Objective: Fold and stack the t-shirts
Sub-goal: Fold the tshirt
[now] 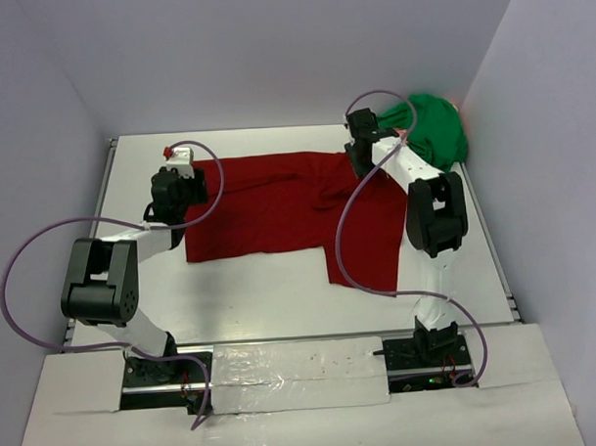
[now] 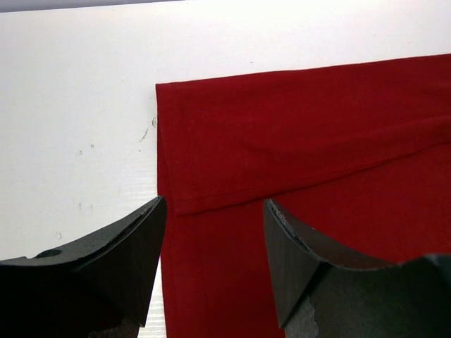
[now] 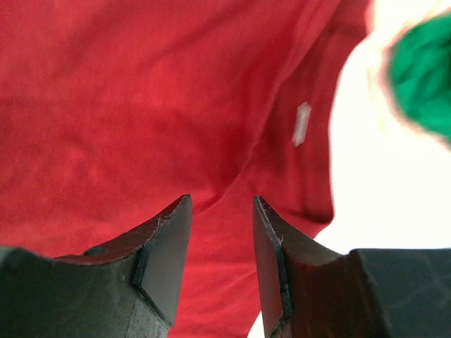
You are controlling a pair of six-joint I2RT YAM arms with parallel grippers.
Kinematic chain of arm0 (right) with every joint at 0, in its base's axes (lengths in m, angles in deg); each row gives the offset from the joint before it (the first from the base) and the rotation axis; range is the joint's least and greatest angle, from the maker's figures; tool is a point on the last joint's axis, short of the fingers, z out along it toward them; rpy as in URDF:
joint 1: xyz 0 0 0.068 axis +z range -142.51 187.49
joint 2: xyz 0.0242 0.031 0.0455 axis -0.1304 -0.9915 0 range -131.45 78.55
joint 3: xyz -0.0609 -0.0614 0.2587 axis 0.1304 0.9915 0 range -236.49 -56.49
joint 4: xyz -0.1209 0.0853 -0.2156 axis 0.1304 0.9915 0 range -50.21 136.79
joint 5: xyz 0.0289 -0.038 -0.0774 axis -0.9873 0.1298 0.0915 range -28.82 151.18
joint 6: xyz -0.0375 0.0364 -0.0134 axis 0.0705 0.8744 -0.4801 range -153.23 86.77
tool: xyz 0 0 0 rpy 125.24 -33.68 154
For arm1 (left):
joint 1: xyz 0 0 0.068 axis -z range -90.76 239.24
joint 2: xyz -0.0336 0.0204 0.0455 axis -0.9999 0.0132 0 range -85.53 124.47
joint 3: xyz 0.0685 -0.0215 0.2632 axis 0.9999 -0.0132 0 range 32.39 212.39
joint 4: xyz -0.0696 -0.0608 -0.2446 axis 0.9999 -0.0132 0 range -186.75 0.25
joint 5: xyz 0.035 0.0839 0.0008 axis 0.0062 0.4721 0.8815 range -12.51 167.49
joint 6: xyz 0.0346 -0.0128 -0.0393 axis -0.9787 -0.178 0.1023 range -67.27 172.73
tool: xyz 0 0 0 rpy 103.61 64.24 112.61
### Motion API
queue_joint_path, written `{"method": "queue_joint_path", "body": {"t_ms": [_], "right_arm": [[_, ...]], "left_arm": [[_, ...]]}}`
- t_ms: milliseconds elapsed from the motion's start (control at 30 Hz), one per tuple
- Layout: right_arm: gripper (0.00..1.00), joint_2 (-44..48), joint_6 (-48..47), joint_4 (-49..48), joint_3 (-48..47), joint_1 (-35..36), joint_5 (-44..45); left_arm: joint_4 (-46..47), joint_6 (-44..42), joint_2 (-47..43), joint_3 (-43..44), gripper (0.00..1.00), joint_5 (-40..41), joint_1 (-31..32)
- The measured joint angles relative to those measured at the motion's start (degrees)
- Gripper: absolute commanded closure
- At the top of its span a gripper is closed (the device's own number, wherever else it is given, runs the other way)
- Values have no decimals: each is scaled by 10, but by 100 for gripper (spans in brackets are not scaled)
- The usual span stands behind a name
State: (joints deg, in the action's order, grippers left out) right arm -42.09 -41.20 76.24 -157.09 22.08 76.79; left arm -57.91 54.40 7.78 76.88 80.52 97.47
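1. left gripper [image 2: 211, 211]: jaws apart, nothing btwn them. Hangs over L edge of item 2, one tip above bare table [image 1: 262, 303], the other above cloth.

2. dark red t-shirt [image 1: 268, 209]: mid-table, spread mostly flat. Outline approx L-shaped: long strip across, plus one flap running toward the near edge on the R.
   - Handling (judged): light, limp, no stiffness. Will sag and drag rather than move as one piece, and thin layers will cling together.
   - Where to hold (judged): pinch at hems and corners, where the doubled seam gives some bite. The far-L corner lies just ahead of item 1, the neck area sits by item 3.
   - Unclear: a band lies doubled over along the far side (left wrist view). No. of layers beneath: can't tell.

3. right gripper [image 3: 222, 204]: jaws apart, red cloth seen through the gap, none visibly pinched. Sits over far-R part of item 2, near the white label [image 3: 301, 123]. Wrist view is blurred, so whether the tips touch cloth can't be told.

4. green t-shirt [image 1: 434, 128]: bunched heap in far-R corner. Any contact w/ item 2 is hidden by the R arm. Soft like item 2. No clean edge or corner shows, so it prob. needs spreading before any fold.

5. pinkish sliver [image 1: 457, 107]: behind item 4, by the wall. Too small to identify.
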Motion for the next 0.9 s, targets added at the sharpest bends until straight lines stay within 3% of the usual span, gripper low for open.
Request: {"method": "queue_joint_path", "body": {"t_ms": [367,900], "right_arm": [[56,-3,48,55,2,-20,-127],[57,-3,34,-6,33,-49,-26]], "left_arm": [[0,-4,0,0,34,-2,0],[0,-5,-10,-8,34,-2,0]]}}
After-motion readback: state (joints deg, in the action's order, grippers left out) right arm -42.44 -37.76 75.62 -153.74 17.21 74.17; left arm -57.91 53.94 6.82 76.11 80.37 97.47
